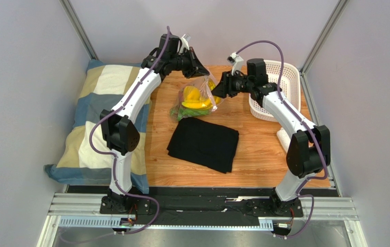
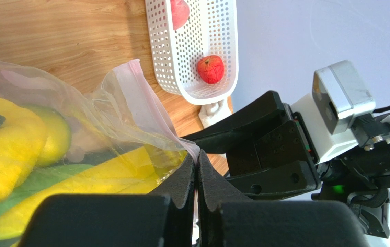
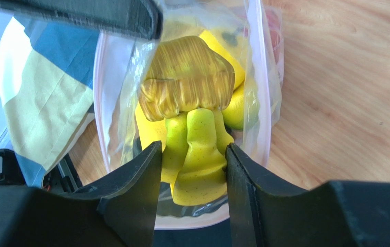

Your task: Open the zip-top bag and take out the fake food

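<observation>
Zip-top bag (image 1: pixel 202 85) of yellow and green fake food (image 1: pixel 194 101) between left fingers (image 1: pixel 196 65) and right fingers (image 1: pixel 219 88), black cloth (image 1: pixel 204 143) just nearer

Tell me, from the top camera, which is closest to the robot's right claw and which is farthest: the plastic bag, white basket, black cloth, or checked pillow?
1. Plastic bag: the right gripper reaches into it, gripping toy bananas.
2. White basket, to its right, and black cloth, nearer the arm bases: too close to call.
3. Checked pillow: far over on the left.

Yellow fake food (image 1: pixel 194 99) (some green), blue-checked pillow (image 1: pixel 96 103).
</observation>
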{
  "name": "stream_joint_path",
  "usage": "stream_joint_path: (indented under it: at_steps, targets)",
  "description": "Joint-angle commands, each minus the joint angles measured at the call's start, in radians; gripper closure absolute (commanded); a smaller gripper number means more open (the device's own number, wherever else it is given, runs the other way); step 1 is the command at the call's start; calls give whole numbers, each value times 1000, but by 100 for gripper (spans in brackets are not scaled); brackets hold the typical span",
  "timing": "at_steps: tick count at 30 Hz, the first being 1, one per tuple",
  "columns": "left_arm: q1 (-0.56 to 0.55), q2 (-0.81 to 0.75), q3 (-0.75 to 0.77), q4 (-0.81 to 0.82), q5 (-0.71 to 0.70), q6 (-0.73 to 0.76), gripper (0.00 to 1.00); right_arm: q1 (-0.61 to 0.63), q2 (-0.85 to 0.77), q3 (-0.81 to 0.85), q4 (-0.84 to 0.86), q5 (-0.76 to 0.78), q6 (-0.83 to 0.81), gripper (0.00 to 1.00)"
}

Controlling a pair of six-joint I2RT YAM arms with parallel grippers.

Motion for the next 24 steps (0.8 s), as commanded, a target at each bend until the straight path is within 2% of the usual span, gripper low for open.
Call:
stream_joint_path:
  at_steps: [1,4,6,10,12,14,17,18,19,21,22,24]
  targets:
    - [17,-76,-2,31,-7,27,100,-2,-98,-64,109,-11,42,100]
    - [27,-87,-11,30,-15,30,100,-8,-121,-109,104,39,53,100]
    - [31,-96,-25,33,-17,31,100,-23,-164,-178,154,59,119,100]
    - [32,-100,-54,39,-6,25,100,-48,-214,-233,375,130,324,100]
    - [32,-110,-77,46,-6,21,100,-45,-217,-217,409,151,416,100]
    - [32,-111,-80,48,-14,21,100,-45,-233,-210,409,208,440,100]
    - [32,-110,-72,45,-18,25,100,-43,-276,-174,339,292,359,100]
    - [32,-110,-71,42,-21,27,100,-45,-284,-155,301,318,279,100]
    - [32,-110,-69,34,-29,28,100,-43,-295,-109,179,405,238,100]
    - [32,-102,-54,11,-43,48,100,-46,-316,-85,89,501,169,100]
    - [32,-103,-49,-6,-58,53,100,-45,-331,-104,54,589,106,100]
    - [32,-104,-46,-12,-64,58,100,-51,-399,-150,60,657,61,100]
